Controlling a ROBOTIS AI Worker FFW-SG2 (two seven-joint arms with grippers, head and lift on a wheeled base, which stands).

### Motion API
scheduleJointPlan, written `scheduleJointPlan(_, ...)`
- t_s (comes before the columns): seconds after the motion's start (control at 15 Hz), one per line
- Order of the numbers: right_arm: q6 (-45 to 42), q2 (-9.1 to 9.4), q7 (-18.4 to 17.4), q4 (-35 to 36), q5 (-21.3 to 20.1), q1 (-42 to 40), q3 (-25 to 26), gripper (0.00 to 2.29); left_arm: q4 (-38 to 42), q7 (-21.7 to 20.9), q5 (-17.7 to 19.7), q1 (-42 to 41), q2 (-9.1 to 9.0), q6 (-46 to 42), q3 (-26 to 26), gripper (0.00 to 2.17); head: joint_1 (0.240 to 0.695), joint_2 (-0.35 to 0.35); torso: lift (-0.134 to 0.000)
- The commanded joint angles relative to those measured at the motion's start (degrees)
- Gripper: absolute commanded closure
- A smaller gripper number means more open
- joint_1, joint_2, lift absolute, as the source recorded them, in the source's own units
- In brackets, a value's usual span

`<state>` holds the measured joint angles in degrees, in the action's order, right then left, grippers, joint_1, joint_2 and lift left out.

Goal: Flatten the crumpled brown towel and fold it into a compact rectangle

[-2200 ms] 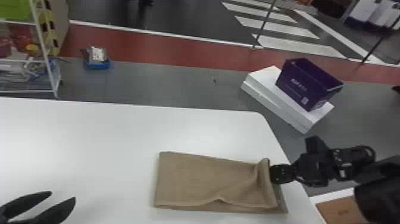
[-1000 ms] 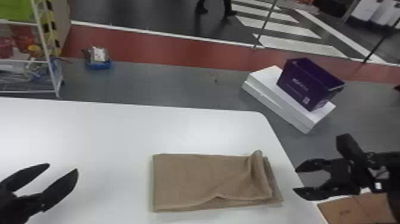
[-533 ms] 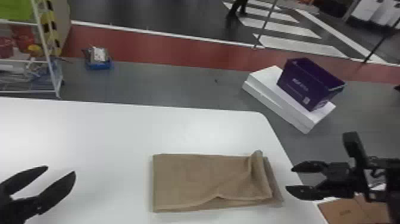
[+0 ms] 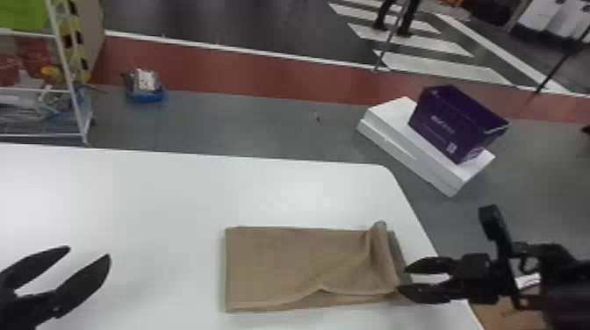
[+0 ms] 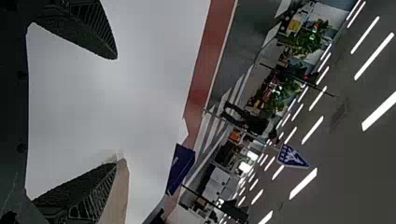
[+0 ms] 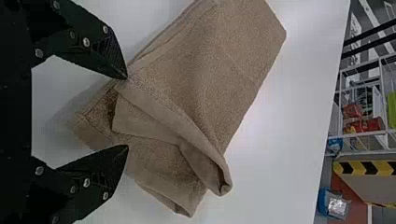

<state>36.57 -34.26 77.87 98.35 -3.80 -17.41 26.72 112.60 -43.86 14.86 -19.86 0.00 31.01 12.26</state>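
The brown towel lies as a folded rectangle near the table's right edge, its right end rumpled into a raised ridge. In the head view my right gripper stands open at that right end, its fingertips at the near right corner. The right wrist view shows the right gripper with fingers parted over the towel, whose layers are turned back beside them. My left gripper is parked open at the left, well apart from the towel; in the left wrist view the left gripper has nothing between its fingers.
The white table has a rounded far right corner. Beyond it on the floor, a purple box rests on white boxes. A wire rack stands behind at the left, and brown cardboard is below the right arm.
My right gripper let go of the towel's right end and drew off to the right, then came back left to its corner. The towel shifted slightly left. The left gripper has risen and shifted a little.
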Motion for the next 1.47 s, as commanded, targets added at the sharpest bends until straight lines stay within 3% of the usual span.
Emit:
scheduleJointPlan(0.0,0.3,-0.02,0.5,-0.1,-0.9,0.5,-0.9,0.59,-0.3,-0.1,0.0,0.0,-0.15,0.1,0.1,0.06,0.695,-0.350,-0.124)
scheduleJointPlan(0.27,0.1,-0.10,0.5,-0.4,-1.7,1.4,-2.1,0.77,-0.5,-0.3,0.0,0.0,-0.15,-0.1,0.1,0.06,0.695,-0.350,-0.124)
scheduleJointPlan(0.4,0.3,-0.10,0.5,-0.3,-0.2,1.5,-1.1,1.03,-0.5,-0.3,0.0,-0.2,-0.15,0.1,0.5,0.06,0.695,-0.350,-0.124)
scheduleJointPlan(0.73,-0.9,-0.90,0.5,0.8,1.0,-0.5,1.9,1.02,-0.5,-0.7,0.0,-0.3,-0.15,0.1,0.9,0.06,0.695,-0.350,-0.124)
scheduleJointPlan(0.87,-1.1,-0.54,0.5,0.5,-0.1,-0.7,0.5,0.41,-1.1,-0.9,0.0,0.0,-0.15,-0.1,0.7,0.06,0.695,-0.350,-0.124)
scheduleJointPlan(0.93,-1.3,-0.46,0.5,0.4,-0.8,-0.4,-0.4,0.37,-1.2,-1.1,0.0,0.0,-0.15,-0.1,0.7,0.06,0.695,-0.350,-0.124)
scheduleJointPlan(1.27,-0.6,-0.28,0.5,-0.4,-4.8,2.1,-5.3,0.37,-1.4,-1.4,0.2,0.0,-0.15,-0.1,1.2,0.06,0.695,-0.350,-0.124)
scheduleJointPlan(1.33,-0.4,-0.28,0.5,-0.5,-5.3,2.6,-6.1,0.44,-1.6,-1.6,0.3,0.0,-0.15,-0.1,1.4,0.06,0.695,-0.350,-0.124)
scheduleJointPlan(1.4,-0.2,-0.28,0.5,-0.7,-5.5,2.8,-6.4,0.67,-1.7,-1.7,0.3,0.0,-0.15,-0.1,1.6,0.06,0.695,-0.350,-0.124)
